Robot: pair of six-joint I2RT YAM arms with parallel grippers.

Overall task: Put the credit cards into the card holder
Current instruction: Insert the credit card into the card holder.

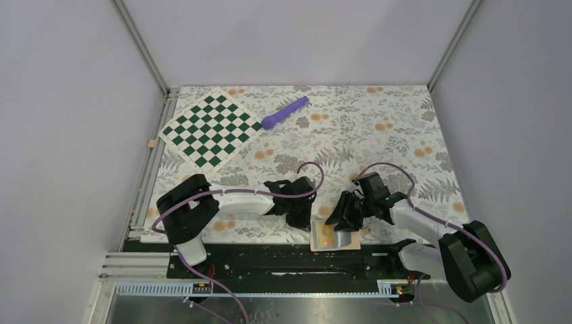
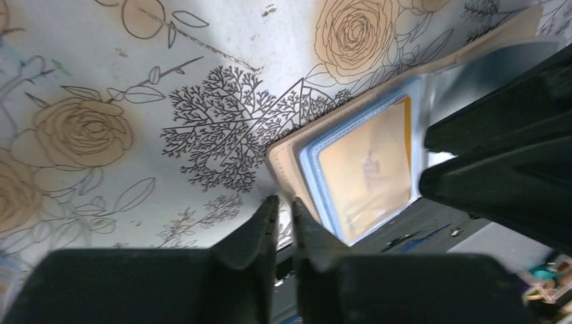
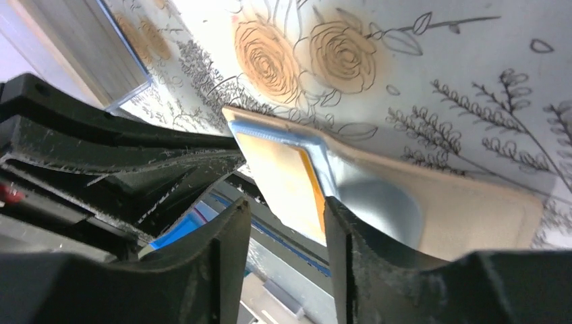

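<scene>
- Checkerboard [image 1: 212, 130] at upper left of the top view, purple stick [image 1: 284, 112] just right of it at upper centre. Both are well apart from the work.
- Left gripper [image 2: 284, 201]: lower centre-left of the top view, fingers slightly apart with nothing between them. Tips sit just beside the left outer edge of the card holder [image 3: 465, 209]; contact cannot be told.
- Card holder: lower centre of the top view, at the near edge of the table [image 1: 391, 135], lying open with blue pockets up. Long axis runs left–right along that edge, fold in the middle.
- Credit card [image 2: 364, 172]: one visible, in the left-hand pocket, pale under the sleeve, with a brighter orange strip bare on the fold side. Judged nearly seated, not fully. No other card in view.
- Right gripper [image 3: 284, 202]: just right of centre in the top view, over the holder's right half, fingers parted, nothing seen clamped. In its wrist view the card's bare strip lies straight ahead through the gap.
- Relation for the next move (judgement): the card lies left of the right gripper and right of the left one. Remaining travel is leftward, away from the fold, along the holder's long axis. The right arm is nearer the bare edge and better placed to push; the left tips could brace the outer edge.
- Risk (judgement): the holder sits at the table edge, so a hard push may slide it rather than seat the card.
</scene>
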